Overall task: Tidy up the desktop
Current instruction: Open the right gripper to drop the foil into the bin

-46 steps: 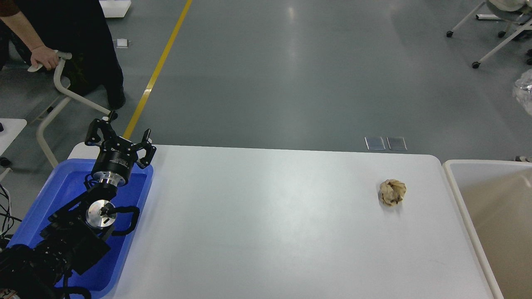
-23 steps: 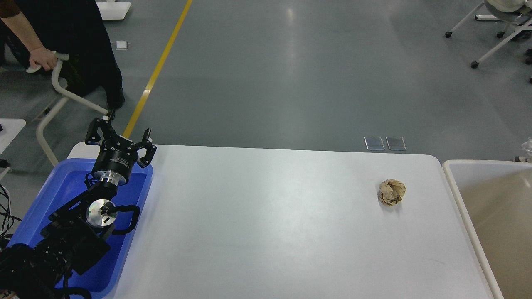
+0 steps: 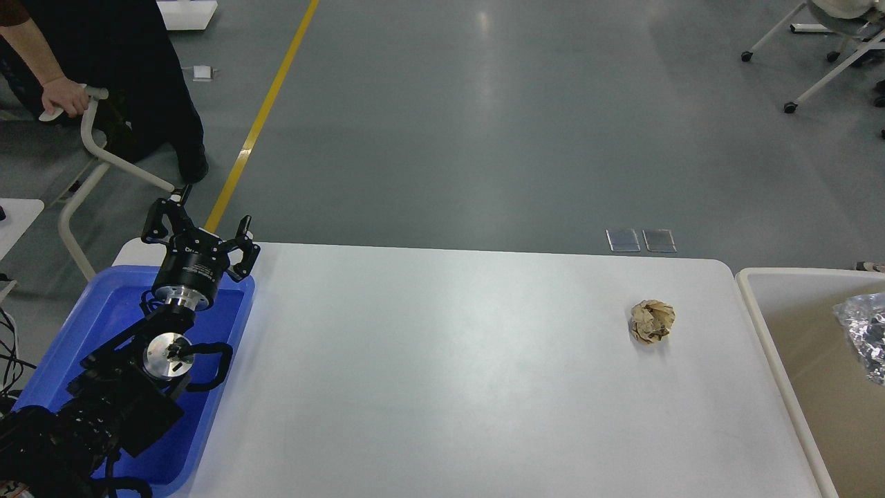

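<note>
The white desktop [image 3: 449, 373] fills the middle of the head view. A crumpled brown paper ball [image 3: 652, 321] lies on it near the right end. My left gripper [image 3: 200, 225] is open and empty, held above the far end of the blue tray [image 3: 228, 332] at the desktop's left edge, far from the paper ball. A crumpled silver foil ball [image 3: 864, 335] hangs over the beige bin [image 3: 767, 325] at the right, held by my right gripper. My right arm and gripper are out of view.
A person [image 3: 104, 69] stands beyond the far left corner, hand on a white chair frame [image 3: 83, 173]. A yellow floor line [image 3: 266, 111] runs past the table. Wheeled chair legs [image 3: 816, 69] stand at the far right.
The silver foil ball, seen at the right edge above the floor a second ago, is now held lower, over the beige bin. My left arm has not moved. The person has shifted slightly.
</note>
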